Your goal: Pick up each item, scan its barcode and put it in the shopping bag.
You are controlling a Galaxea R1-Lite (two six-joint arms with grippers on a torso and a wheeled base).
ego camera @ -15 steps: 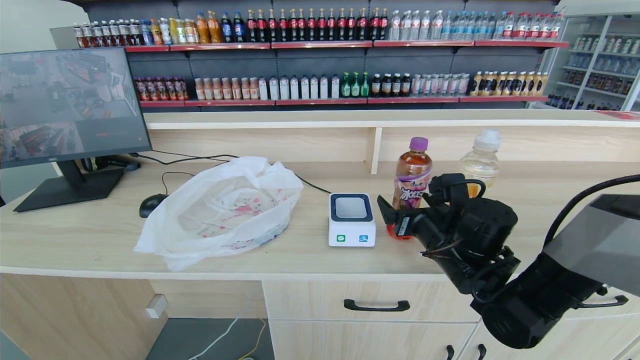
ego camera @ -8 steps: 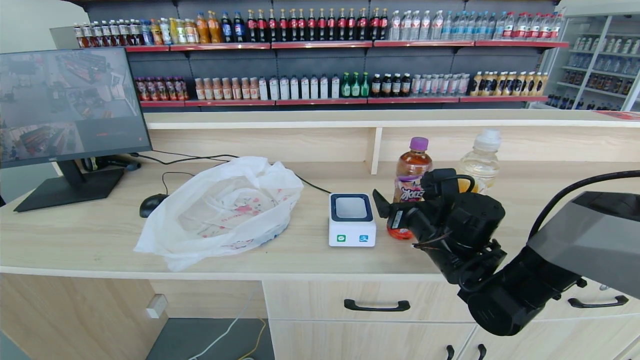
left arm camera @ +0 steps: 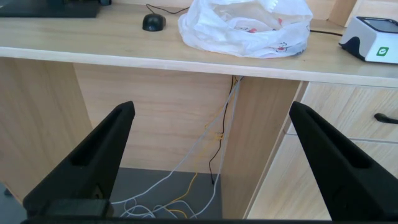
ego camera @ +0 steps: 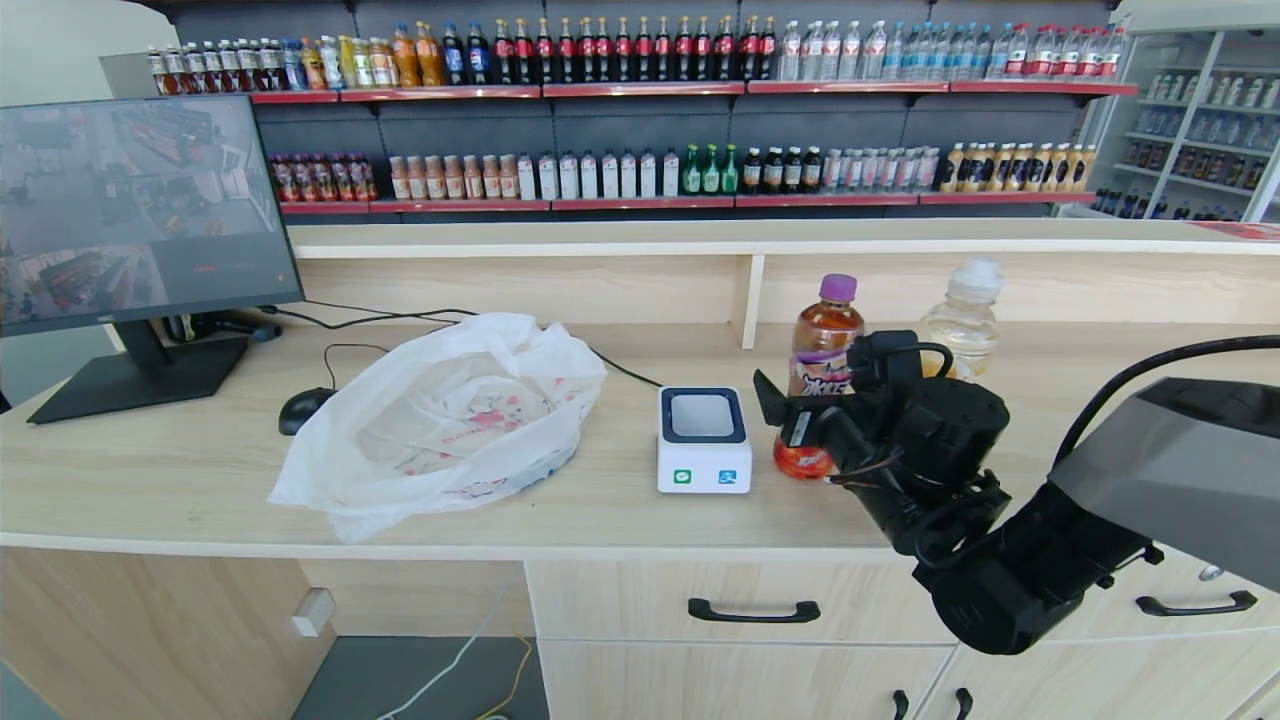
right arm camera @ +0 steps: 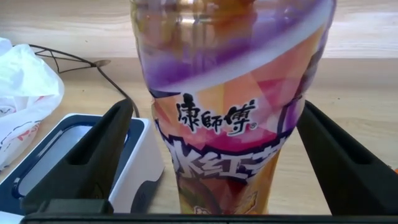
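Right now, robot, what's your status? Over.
Right gripper open, straddling purple-capped bottle, not gripping. Left gripper open, below counter. Bottle upright; scanner between it and shopping bag.

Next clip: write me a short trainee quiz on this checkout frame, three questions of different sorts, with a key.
1. True or false: the purple-capped bottle of amber drink stands on the robot's left of the white box-shaped barcode scanner.
2. What do the open right gripper's fingers flank? A) a cereal box B) the purple-capped bottle C) a tin can
3. Fill in: the crumpled white plastic shopping bag lies on the light wooden ___.
Key: 1 false; 2 B; 3 counter.
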